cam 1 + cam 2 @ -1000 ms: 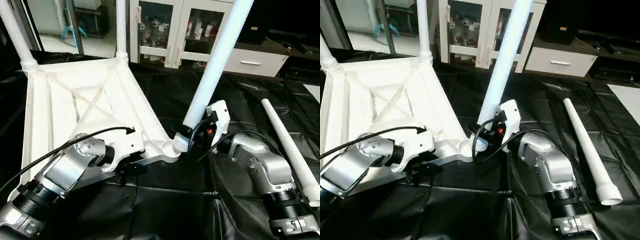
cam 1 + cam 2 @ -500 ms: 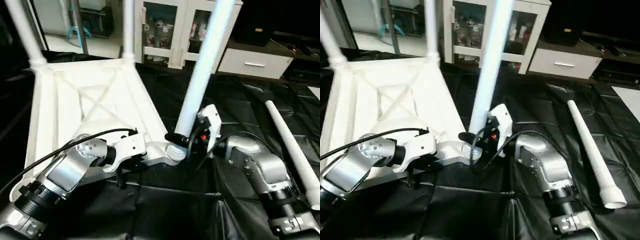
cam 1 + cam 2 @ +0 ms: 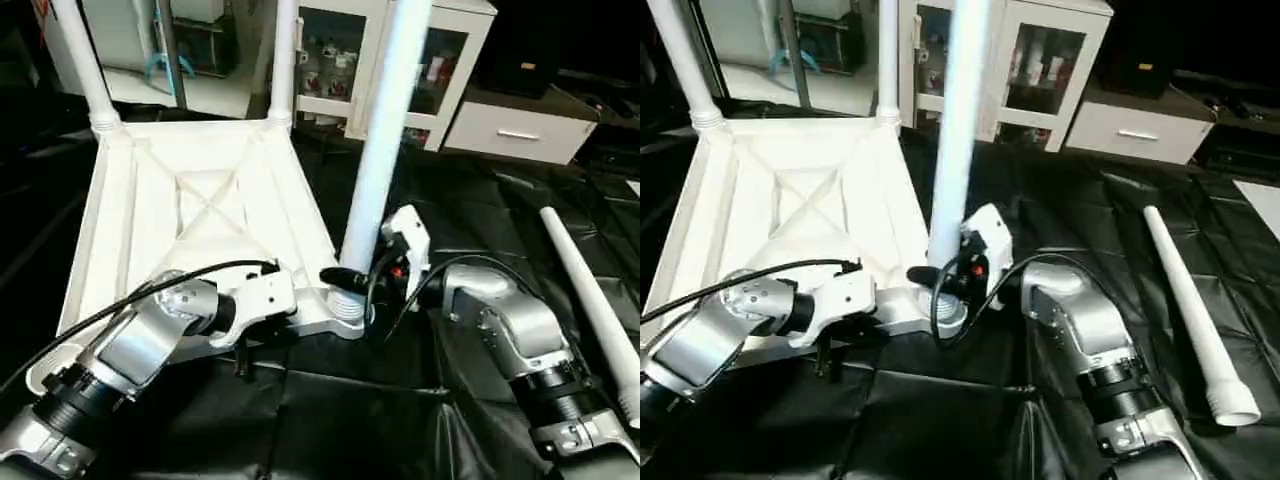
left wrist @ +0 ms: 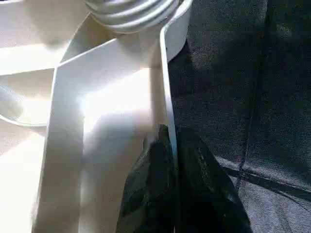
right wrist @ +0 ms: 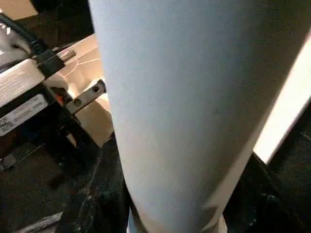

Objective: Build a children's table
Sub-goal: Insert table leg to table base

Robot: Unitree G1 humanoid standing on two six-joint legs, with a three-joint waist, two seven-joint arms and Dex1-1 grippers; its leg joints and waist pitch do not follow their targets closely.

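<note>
The children's table lies upside down on a black mat, its white ribbed top (image 3: 200,200) facing up. Two legs (image 3: 283,60) stand in the far corner sockets. A third leg (image 3: 385,120) stands nearly upright in the near right socket (image 3: 345,305). My right gripper (image 3: 350,278) is shut on that leg just above the socket; in the right wrist view the leg (image 5: 165,97) sits between the dark fingers (image 5: 99,194). My left gripper (image 3: 252,345) is shut on the top's near rim (image 4: 165,97), one black finger (image 4: 146,194) on each side of it. A fourth leg (image 3: 590,290) lies loose on the mat at the right.
A white cabinet with glass doors (image 3: 330,60) and a low white drawer unit (image 3: 510,130) stand behind the mat. The black mat (image 3: 340,420) runs wrinkled in front of me and out to the right, around the loose leg.
The leg in my right gripper has swung from leaning right to nearly upright in its socket. My left gripper has closed on the rim. The camera has shifted too.
</note>
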